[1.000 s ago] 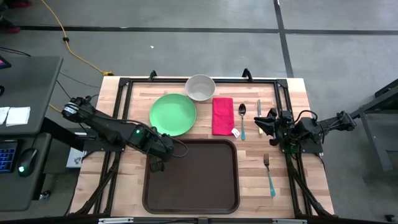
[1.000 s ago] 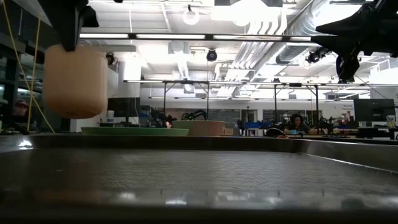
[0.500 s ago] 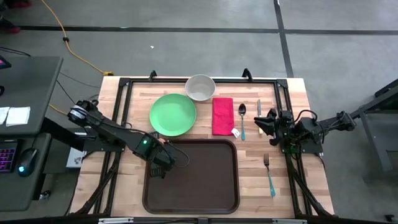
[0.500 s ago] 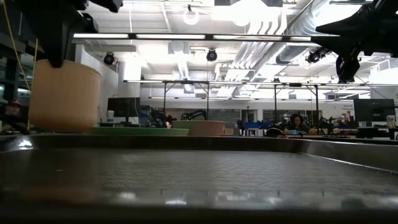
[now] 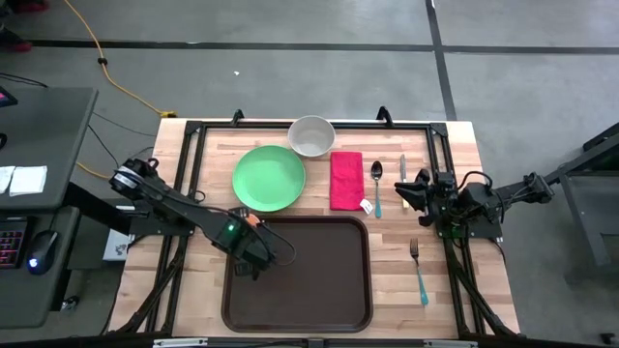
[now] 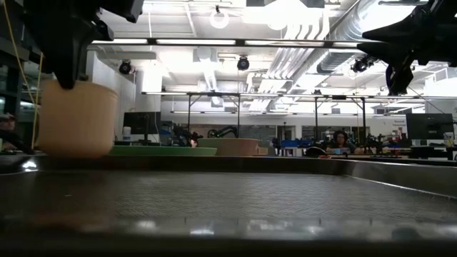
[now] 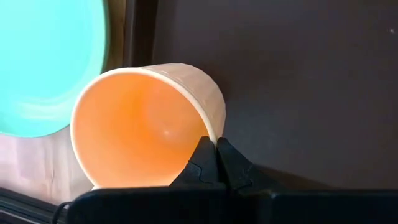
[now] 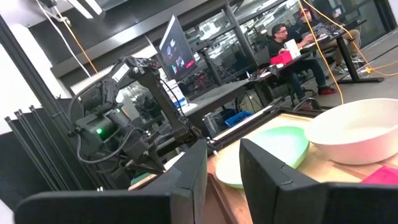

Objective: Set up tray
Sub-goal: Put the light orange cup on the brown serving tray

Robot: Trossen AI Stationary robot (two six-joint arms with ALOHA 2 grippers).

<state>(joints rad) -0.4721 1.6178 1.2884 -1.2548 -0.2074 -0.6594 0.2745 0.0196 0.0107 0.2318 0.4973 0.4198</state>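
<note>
Tray (image 5: pixel 309 275) sits at surface front edge, centre. Left claw (image 7: pixel 216 151) pinched shut on cup (image 7: pixel 146 127) rim, cup in tray's back-left corner. Right claw (image 5: pixel 406 192) parked nr right edge, fingers apart, holding nothing.

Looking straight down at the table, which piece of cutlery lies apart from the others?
The fork. It lies alone nearer the table's front edge, while the spoon and knife lie side by side beside the red napkin.

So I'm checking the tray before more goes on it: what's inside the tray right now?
Only the peach cup, at the tray's back-left corner, its rim pinched by the left gripper. The arm hides the cup from above, so whether its base touches down cannot be seen.
</note>
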